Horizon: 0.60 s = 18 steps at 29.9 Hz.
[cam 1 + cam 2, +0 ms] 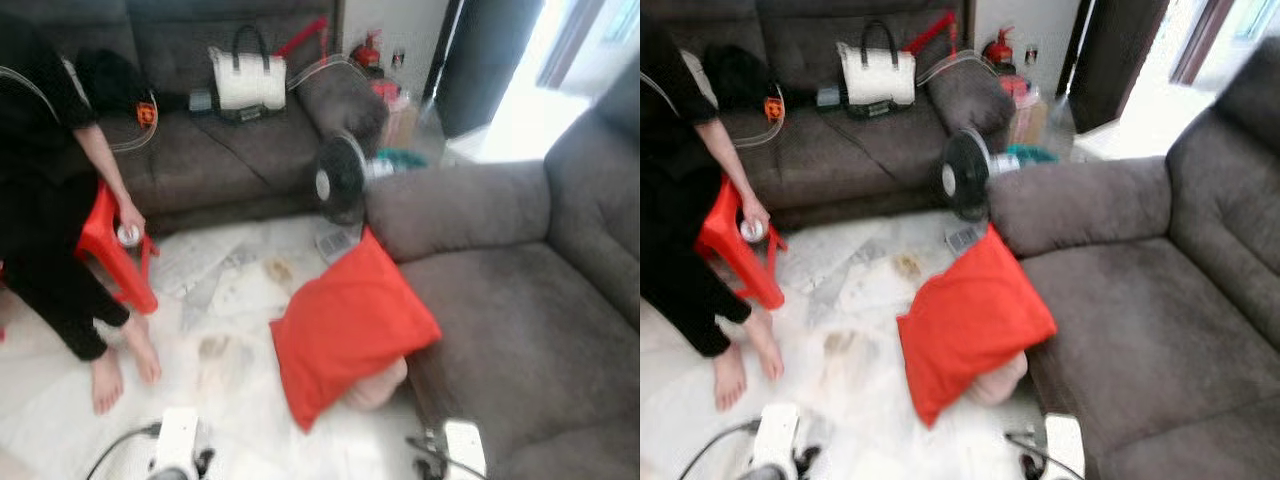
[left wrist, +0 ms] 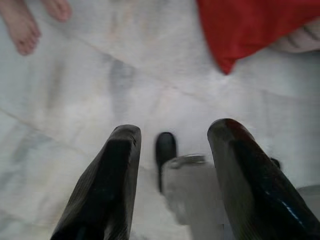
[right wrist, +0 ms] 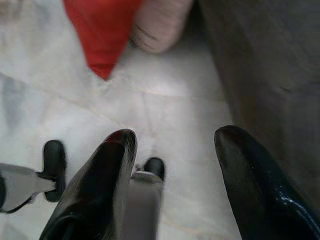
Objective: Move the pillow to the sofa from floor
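Two claws, left claw [image 2: 172, 150] and right claw [image 3: 172, 160], gape wide over floor near red pillow [image 1: 350, 325]; no writing legible

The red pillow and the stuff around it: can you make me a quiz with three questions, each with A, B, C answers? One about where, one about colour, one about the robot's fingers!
1. Where is the red pillow?
A. On the floor, leaning on the grey sofa's front
B. On the sofa seat
C. In the person's hand

2. What colour is the stool beside the person?
A. Blue
B. Red
C. Green

3. How are the left gripper and right gripper?
A. Both holding the pillow
B. One holding a bag
C. Both open, holding nothing

Answers: 1 A, its lower corner rests on the tiles. 2 B, it matches the pillow. 3 C, floor shows between each pair of fingers.
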Available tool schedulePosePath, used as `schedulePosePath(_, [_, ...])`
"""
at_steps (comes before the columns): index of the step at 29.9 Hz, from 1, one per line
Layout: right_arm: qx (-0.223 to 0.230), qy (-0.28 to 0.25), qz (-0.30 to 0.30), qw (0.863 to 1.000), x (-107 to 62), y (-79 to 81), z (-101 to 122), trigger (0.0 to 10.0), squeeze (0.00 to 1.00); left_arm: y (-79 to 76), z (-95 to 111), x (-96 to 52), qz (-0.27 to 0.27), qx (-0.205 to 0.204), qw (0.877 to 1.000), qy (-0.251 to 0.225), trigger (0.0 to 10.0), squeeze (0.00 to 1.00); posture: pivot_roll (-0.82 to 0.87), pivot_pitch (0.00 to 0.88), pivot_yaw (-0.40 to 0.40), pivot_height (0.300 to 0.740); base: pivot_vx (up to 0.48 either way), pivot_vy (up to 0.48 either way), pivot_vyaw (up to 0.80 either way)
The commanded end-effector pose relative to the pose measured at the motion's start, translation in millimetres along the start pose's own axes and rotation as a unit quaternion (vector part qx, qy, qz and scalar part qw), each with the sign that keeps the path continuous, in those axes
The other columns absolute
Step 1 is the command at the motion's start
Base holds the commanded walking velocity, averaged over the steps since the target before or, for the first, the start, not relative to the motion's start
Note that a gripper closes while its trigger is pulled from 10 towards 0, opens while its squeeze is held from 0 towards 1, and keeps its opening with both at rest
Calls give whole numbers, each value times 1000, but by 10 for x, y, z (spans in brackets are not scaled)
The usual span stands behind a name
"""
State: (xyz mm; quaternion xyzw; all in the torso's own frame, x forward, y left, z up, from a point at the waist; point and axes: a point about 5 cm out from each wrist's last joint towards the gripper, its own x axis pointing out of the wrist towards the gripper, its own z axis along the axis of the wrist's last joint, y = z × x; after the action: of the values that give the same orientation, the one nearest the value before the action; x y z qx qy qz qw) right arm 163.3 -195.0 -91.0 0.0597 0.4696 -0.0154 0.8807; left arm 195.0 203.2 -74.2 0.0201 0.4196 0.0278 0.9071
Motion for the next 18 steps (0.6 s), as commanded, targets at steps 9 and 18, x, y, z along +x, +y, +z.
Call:
schedulePosePath(9, [2,-4,5,1000,12,51,20,10000,0,78,-34,-16,8,-11,1000,2,10000,0,143,41,-60,740,0,0,0])
schedulePosePath(18, [5,-4,4,1000,13,53,19,10000,0,81,-34,-16,8,-12,1000,1,10000,0,145,42,-59,740,0,0,0])
